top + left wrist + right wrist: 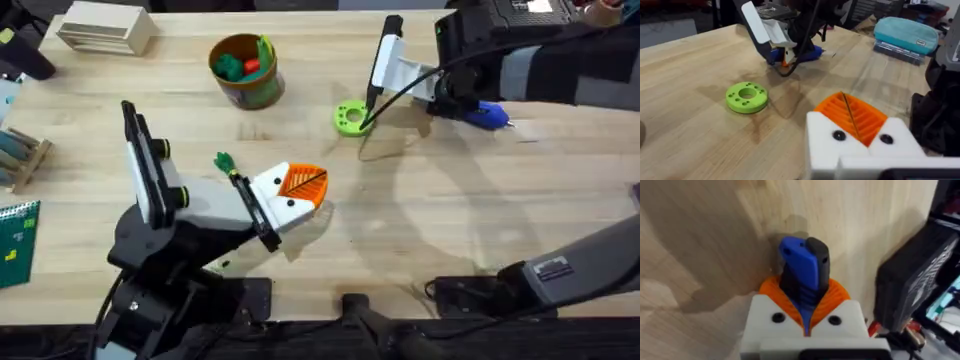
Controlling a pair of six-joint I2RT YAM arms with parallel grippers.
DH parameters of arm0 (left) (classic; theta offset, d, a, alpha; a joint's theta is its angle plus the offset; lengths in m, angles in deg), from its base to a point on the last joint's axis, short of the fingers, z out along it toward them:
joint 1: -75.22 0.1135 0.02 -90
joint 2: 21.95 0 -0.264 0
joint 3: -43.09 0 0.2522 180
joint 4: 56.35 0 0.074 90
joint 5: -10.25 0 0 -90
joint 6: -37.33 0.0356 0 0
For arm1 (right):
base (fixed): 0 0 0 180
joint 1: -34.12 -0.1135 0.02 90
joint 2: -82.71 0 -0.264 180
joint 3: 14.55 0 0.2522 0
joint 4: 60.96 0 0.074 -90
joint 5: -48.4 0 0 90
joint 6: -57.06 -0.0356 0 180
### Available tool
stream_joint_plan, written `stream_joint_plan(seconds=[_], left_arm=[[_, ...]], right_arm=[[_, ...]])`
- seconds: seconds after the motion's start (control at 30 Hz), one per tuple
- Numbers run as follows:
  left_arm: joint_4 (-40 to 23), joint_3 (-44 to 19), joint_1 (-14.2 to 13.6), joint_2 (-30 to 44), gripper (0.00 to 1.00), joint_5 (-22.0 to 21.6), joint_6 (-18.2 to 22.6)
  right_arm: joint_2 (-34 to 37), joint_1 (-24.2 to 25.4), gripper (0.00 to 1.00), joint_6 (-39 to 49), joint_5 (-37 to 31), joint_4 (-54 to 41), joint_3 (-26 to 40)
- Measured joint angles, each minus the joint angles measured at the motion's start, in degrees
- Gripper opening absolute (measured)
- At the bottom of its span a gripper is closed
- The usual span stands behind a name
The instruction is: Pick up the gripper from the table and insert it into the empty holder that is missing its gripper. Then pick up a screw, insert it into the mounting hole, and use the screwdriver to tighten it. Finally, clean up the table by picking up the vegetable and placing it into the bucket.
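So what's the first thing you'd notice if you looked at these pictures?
Probably the right gripper, whose orange jaws are clamped on the blue screwdriver at the table's far right. Next, the left gripper's bright orange ribbed pads near the middle of the table. Behind it sits the bucket with green and red toy vegetables, and a flat green ring lies to its right.
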Motion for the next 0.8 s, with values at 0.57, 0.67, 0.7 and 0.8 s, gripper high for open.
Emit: stream_joint_plan(seconds=[0.57,0.67,0.7,0.8], left_arm=[[0.0,0.0,0.0,0.0,0.010,0.0,0.0],[0.0,0.0,0.0,0.0,0.010,0.0,0.0],[0.0,0.0,0.0,0.0,0.010,0.0,0.0],[0.0,0.0,0.0,0.0,0.010,0.0,0.0]], right_arm=[[-0.9,-2.5,0.966,-11.9,1.4,-5.5,2.9],[-1.8,-3.6,0.966,-19.5,2.7,-6.4,2.8],[-2.2,-3.9,0.968,-22.1,3.1,-6.9,2.8],[-4.9,-4.4,0.968,-29.4,5.5,-10.0,2.8]])
